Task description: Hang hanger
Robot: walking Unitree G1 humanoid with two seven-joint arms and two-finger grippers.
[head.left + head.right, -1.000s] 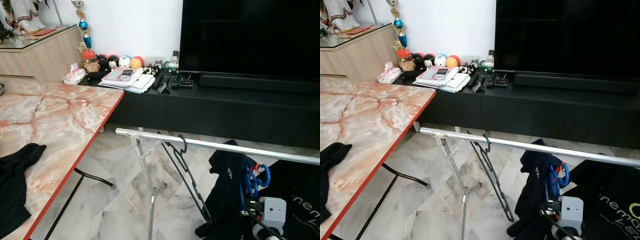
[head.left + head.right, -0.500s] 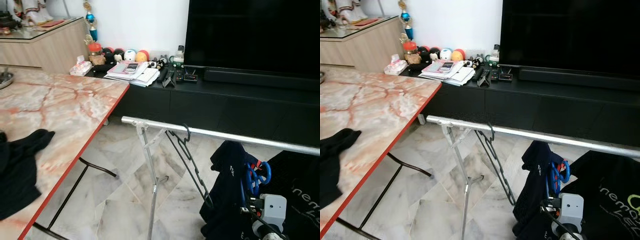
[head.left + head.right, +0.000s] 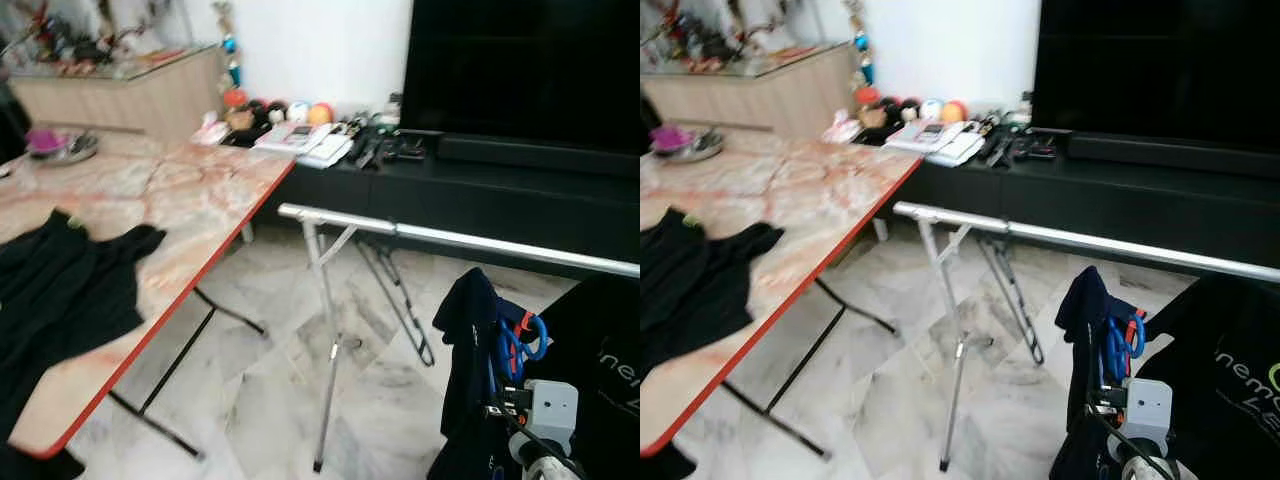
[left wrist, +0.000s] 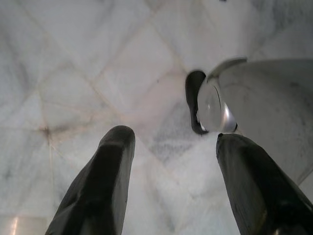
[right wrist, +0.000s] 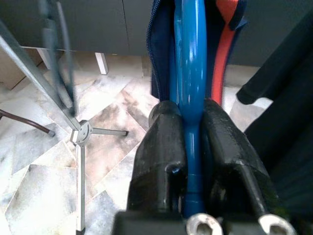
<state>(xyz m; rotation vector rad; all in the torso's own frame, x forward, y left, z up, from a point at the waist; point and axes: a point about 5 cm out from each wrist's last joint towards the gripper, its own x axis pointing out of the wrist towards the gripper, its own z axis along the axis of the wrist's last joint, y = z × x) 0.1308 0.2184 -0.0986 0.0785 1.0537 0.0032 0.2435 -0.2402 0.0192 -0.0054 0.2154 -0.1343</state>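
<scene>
The right hand (image 5: 188, 147) is clamped on the blue hanger (image 3: 518, 345), low at the lower right of the frame, under the rail (image 3: 470, 240). The hanger stands up, long way pointing up. Its dark shirt (image 3: 465, 350) could catch the rail or slip off. The left hand (image 4: 171, 191) is spread apart over the floor (image 4: 88, 73).
</scene>
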